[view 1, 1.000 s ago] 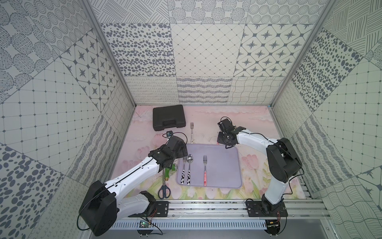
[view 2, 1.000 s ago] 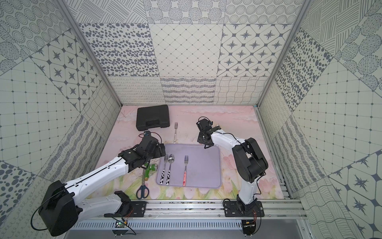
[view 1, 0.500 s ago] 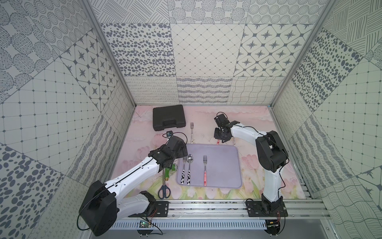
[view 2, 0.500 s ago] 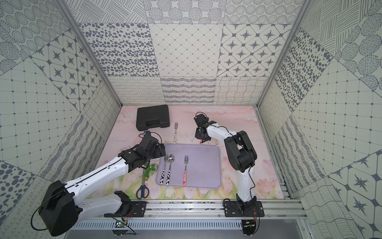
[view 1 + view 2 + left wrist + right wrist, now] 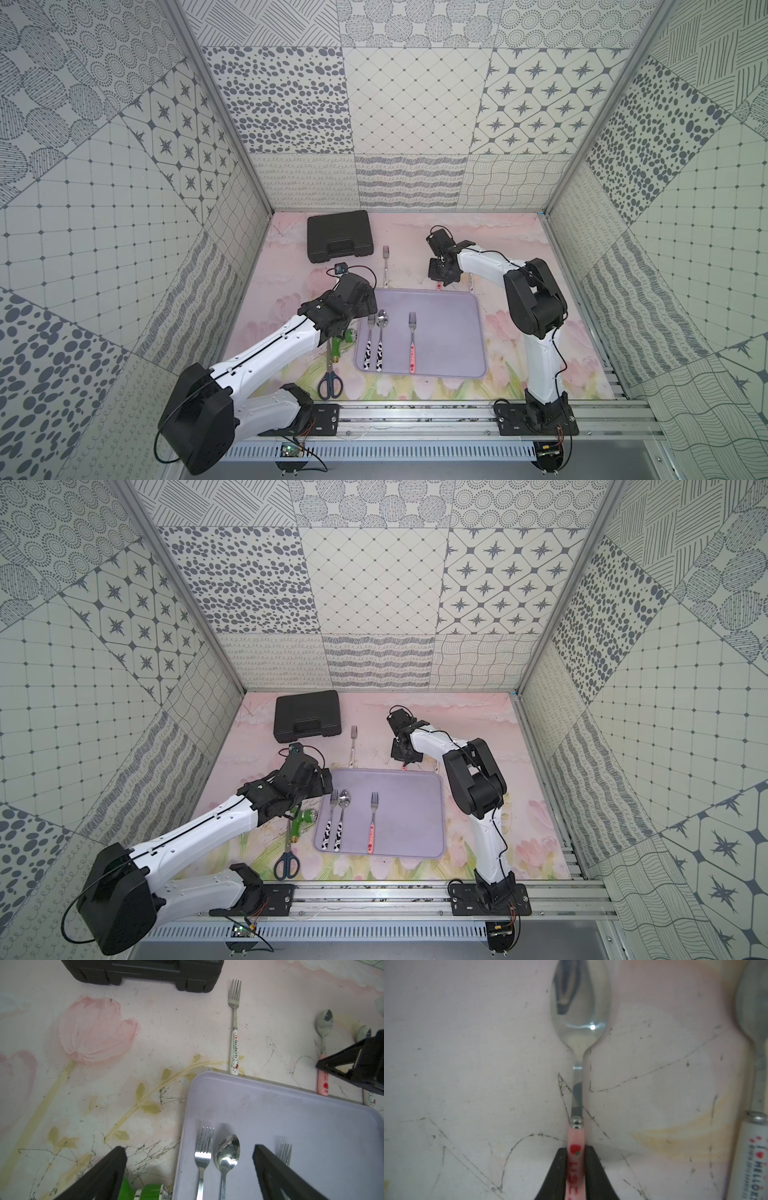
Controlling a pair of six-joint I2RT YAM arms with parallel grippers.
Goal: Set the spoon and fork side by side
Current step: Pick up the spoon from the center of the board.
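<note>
Top views: both are looking steeply down from high above the near rail (image 5: 415, 411), taking in the whole counter (image 5: 407, 241) and lavender tray (image 5: 449, 332).
Left wrist view: is facing low across the tray's far corner.
Right wrist view: is sitting very close over the pink-handled spoon (image 5: 579, 1022), which is also showing in the left wrist view.

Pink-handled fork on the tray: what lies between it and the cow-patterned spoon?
Nothing. Only bare lavender tray separates the pink-handled fork from the cow-patterned spoon; both top views show this.
</note>
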